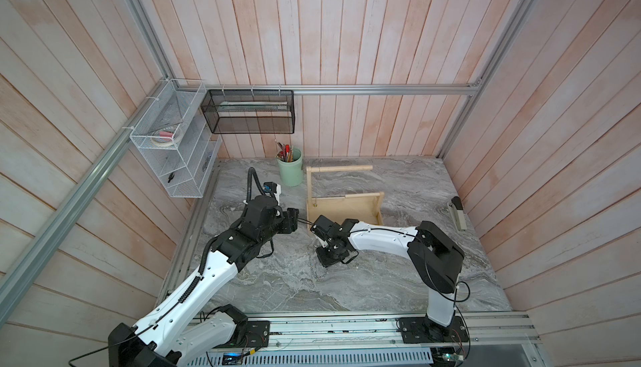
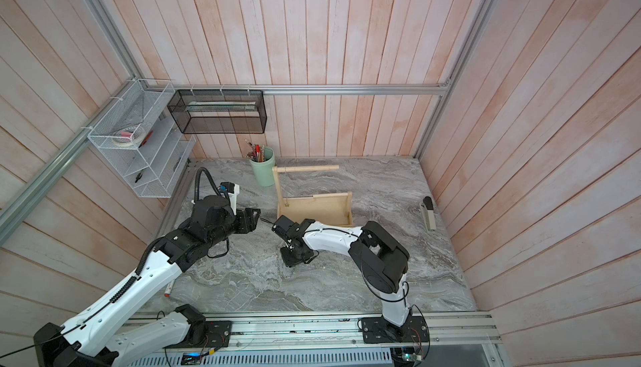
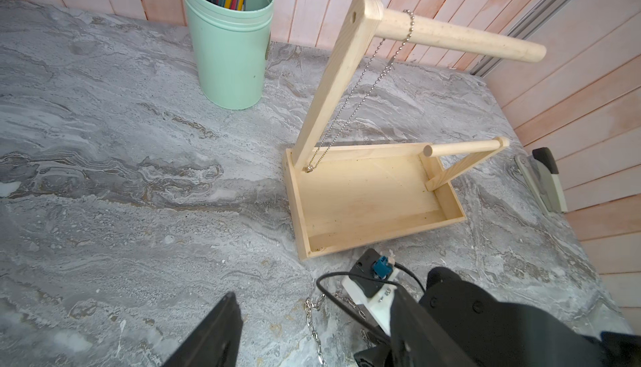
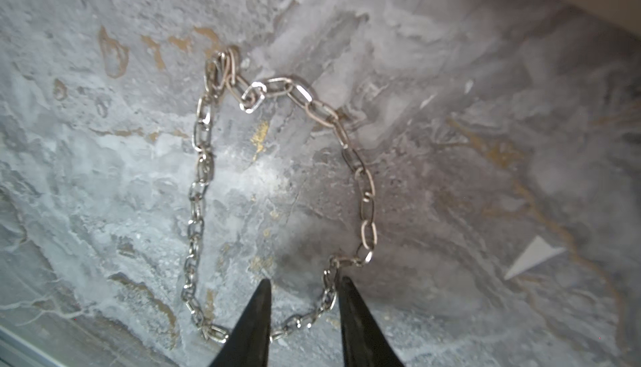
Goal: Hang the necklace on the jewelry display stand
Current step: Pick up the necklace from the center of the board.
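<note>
Silvery oval-link metal necklace (image 4: 199, 188) lies flat in an open loop on the grey marbled counter (image 4: 485, 140), on the robot's side of the light wooden jewelry display stand (image 1: 343, 209) and apart from it. Only the right wrist view shows the links clearly. There the right end effector (image 4: 304, 280) points down over the loop with its black fingers (image 4: 258, 316) partly apart. One strand runs through the gap close to one finger, not pinched, nothing lifted.

In both top views the necklace (image 1: 321, 273) is a faint line by the right wrist, and the fingertips are hidden under it.

Only the left wrist view shows a thin silver ball chain (image 3: 350, 112) draped over the upper dowel, its end down in the tray by the tall post. A few necklace links show at that frame's edge, partly behind a black cable.

Left end effector (image 3: 312, 299) is wide open, empty, above the counter near the tray, fingers cut off by the frame.

Mint-green cup of pencils (image 3: 230, 56) stands behind the stand. Grey-and-black stapler (image 1: 458, 212) sits by the right wall. A top view shows a white pen-like thing with a red end (image 2: 169, 288) beside the left arm, too small to identify.
</note>
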Controlling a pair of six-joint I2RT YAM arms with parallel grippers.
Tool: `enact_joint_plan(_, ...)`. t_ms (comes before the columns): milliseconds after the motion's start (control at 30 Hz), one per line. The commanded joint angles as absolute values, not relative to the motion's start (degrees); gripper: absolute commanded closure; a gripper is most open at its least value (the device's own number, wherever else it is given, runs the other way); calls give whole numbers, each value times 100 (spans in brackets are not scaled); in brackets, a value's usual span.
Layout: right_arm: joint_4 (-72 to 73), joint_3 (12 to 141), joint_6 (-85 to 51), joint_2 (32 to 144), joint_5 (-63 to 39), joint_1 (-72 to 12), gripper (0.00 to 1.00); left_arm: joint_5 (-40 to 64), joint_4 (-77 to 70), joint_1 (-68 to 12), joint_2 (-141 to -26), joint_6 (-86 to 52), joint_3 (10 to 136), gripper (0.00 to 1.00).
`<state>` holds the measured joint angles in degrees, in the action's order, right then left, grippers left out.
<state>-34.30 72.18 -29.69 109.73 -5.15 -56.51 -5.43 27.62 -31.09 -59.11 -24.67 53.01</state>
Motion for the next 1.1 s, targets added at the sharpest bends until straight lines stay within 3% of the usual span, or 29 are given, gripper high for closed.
enact_joint_plan(0,-3534,7090,-3106,11112,-573,-5679,66,-711,2774,-3125,-5803,-2462,5281,29)
enact_joint_plan(167,-3442,6872,-3182,11287,-744,-5678,73,-743,2770,-3111,-5787,-2435,5282,29)
enact_joint_plan(367,-3474,6734,-3089,11512,-575,-5678,100,-739,2771,-3108,-5805,-2434,5233,29)
enact_joint_plan(700,-4586,7986,-2795,10641,839,-5661,100,-620,3074,-3130,-5991,-2602,5051,30)
enact_joint_plan(1067,-5512,9266,-2609,10244,1380,-5647,100,34,2541,-3284,-6112,-2501,4948,31)
